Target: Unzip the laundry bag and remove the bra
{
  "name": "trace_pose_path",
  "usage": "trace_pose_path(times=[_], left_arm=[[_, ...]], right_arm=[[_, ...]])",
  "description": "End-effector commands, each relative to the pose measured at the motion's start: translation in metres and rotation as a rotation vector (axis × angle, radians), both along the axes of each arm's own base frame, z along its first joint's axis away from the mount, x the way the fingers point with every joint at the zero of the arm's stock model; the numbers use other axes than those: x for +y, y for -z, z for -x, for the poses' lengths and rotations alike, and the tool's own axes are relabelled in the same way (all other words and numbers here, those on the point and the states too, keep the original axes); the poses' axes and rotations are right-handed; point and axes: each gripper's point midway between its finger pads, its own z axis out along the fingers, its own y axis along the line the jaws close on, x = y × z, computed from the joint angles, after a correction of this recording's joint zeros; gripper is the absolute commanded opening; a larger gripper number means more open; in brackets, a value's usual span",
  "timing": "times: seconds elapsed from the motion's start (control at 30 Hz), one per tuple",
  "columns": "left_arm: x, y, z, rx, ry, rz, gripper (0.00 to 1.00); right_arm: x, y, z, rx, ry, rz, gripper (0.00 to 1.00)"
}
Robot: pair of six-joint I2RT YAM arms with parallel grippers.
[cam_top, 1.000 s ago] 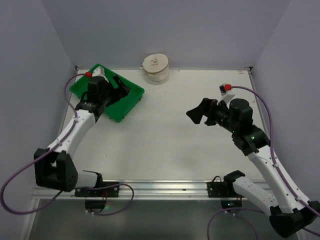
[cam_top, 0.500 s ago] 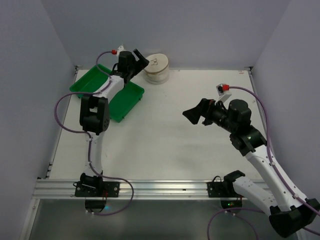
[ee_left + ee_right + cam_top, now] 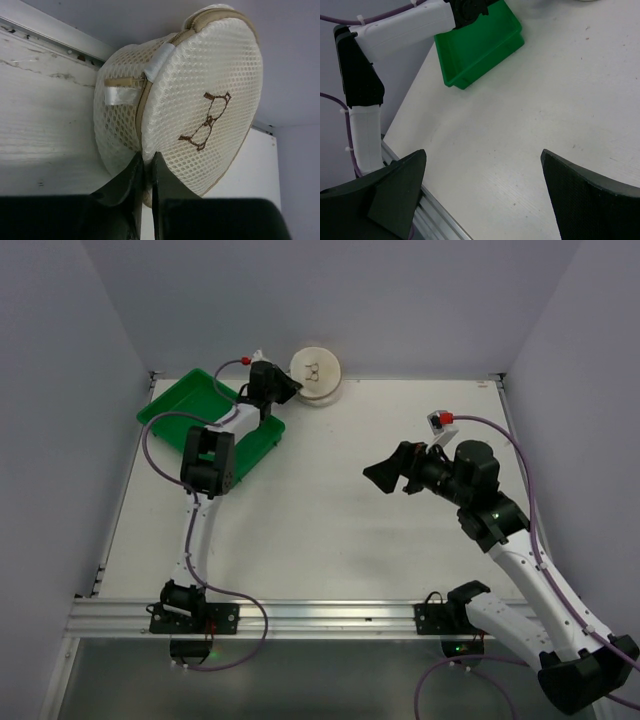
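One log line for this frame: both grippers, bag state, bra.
left gripper: shut on laundry bag rim | right gripper: open, over table | zip: looks closed | bra: not visible

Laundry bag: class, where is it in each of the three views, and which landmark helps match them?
Top view: laundry bag at the far edge of the table, just right of the green tray.
Left wrist: fills the middle, its rim pinched by the left hand.
Right wrist: not clearly in it.
Shared landmark: green tray, top of the right wrist view too.
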Motion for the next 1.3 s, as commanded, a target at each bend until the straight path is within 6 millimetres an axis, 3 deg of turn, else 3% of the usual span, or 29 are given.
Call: trace_pose_path(times=[0.0, 0.03, 0.07, 0.13, 0.17, 0.23, 0.27, 0.3, 0.33, 0.37, 0.4, 0.43, 0.47, 0.5, 0.57, 0.6, 0.67, 0.7, 0.73, 0.77, 0.8, 0.83, 0.87, 0.93, 1.07, 1.1, 1.13, 1.2, 1.27], left_arm=[[-0.028, -0.051, -0.008, -0.198, 0.108, 0.071, 0.08], [-0.031, -0.053, -0.006, -0.207, 0.122, 0.078, 0.00], [-0.038, -0.067, -0.001, -0.237, 0.155, 0.094, 0.00], [-0.048, -0.065, 0.014, -0.232, 0.202, 0.094, 0.00], [-0.055, -0.088, 0.025, -0.259, 0.246, 0.103, 0.00], [-0.072, -0.086, 0.052, -0.244, 0.318, 0.082, 0.00], [-0.078, -0.118, 0.068, -0.280, 0.346, 0.080, 0.00], [-0.079, -0.103, 0.086, -0.245, 0.367, 0.045, 0.00], [-0.092, -0.107, 0.104, -0.243, 0.400, 0.037, 0.00], [-0.094, -0.142, 0.124, -0.293, 0.420, 0.042, 0.00], [-0.099, -0.118, 0.151, -0.227, 0.447, 0.041, 0.00], [-0.100, -0.121, 0.167, -0.219, 0.459, 0.048, 0.00], [-0.100, -0.144, 0.188, -0.247, 0.483, 0.065, 0.00], [-0.100, -0.117, 0.216, -0.172, 0.512, 0.064, 0.00], [-0.096, -0.126, 0.254, -0.162, 0.559, 0.075, 0.00], [-0.089, -0.096, 0.281, -0.087, 0.581, 0.066, 0.00], [-0.088, -0.089, 0.321, -0.047, 0.644, 0.054, 0.00], [-0.085, -0.066, 0.347, 0.005, 0.681, 0.019, 0.00], [-0.083, -0.074, 0.362, -0.007, 0.697, 0.011, 0.00], [-0.073, -0.052, 0.381, 0.048, 0.683, -0.013, 0.00], [-0.072, -0.049, 0.395, 0.053, 0.685, -0.019, 0.00], [-0.069, -0.062, 0.403, 0.010, 0.673, -0.014, 0.00], [-0.058, -0.044, 0.411, 0.059, 0.612, -0.026, 0.02], [-0.049, -0.055, 0.419, 0.037, 0.551, 0.000, 0.05], [-0.017, -0.046, 0.428, 0.091, 0.284, 0.109, 0.08], [-0.013, -0.034, 0.441, 0.135, 0.256, 0.143, 0.08], [-0.010, -0.046, 0.445, 0.102, 0.236, 0.178, 0.13], [-0.002, -0.038, 0.453, 0.122, 0.182, 0.174, 0.23], [0.000, -0.049, 0.456, 0.088, 0.184, 0.179, 0.48]], right_arm=[[0.002, -0.006, 0.002, -0.042, -0.025, -0.008, 0.99], [0.000, -0.007, 0.002, -0.044, -0.018, -0.007, 0.99], [-0.001, -0.006, 0.003, -0.043, -0.015, -0.005, 0.99], [-0.004, -0.007, 0.003, -0.046, 0.002, 0.000, 0.99], [-0.006, -0.007, 0.002, -0.050, 0.012, 0.006, 0.99], [-0.011, -0.010, 0.002, -0.063, 0.041, 0.014, 0.99], [-0.013, -0.010, 0.001, -0.069, 0.050, 0.022, 0.99], [-0.015, -0.014, 0.001, -0.074, 0.062, 0.023, 0.99], [-0.018, -0.013, 0.002, -0.071, 0.073, 0.030, 0.99], [-0.022, -0.017, 0.002, -0.085, 0.093, 0.030, 0.99], [-0.024, -0.016, 0.003, -0.083, 0.102, 0.032, 0.99], [-0.026, -0.016, 0.004, -0.086, 0.109, 0.033, 0.99], [-0.028, -0.019, 0.007, -0.099, 0.119, 0.029, 0.99], [-0.034, -0.013, 0.006, -0.088, 0.153, 0.041, 0.99], [-0.040, -0.010, 0.008, -0.086, 0.180, 0.045, 0.99], [-0.042, -0.004, 0.011, -0.082, 0.183, 0.050, 0.99], [-0.042, 0.003, 0.014, -0.083, 0.175, 0.056, 0.99], [-0.040, 0.010, 0.017, -0.072, 0.157, 0.056, 0.99], [-0.038, 0.013, 0.018, -0.065, 0.141, 0.055, 0.99], [-0.035, 0.016, 0.020, -0.056, 0.124, 0.051, 0.99], [-0.031, 0.024, 0.020, -0.034, 0.108, 0.054, 0.99], [-0.027, 0.027, 0.022, -0.017, 0.082, 0.048, 0.99], [-0.025, 0.033, 0.022, 0.001, 0.075, 0.051, 0.98], [-0.021, 0.048, 0.020, 0.052, 0.063, 0.063, 0.96], [-0.008, 0.077, 0.019, 0.158, 0.056, 0.029, 0.91], [0.001, 0.087, 0.025, 0.179, 0.032, 0.021, 0.90], [0.006, 0.093, 0.028, 0.199, 0.031, 0.022, 0.89], [0.021, 0.114, 0.037, 0.263, 0.021, 0.039, 0.88], [0.030, 0.136, 0.044, 0.339, 0.033, 0.057, 0.87]])
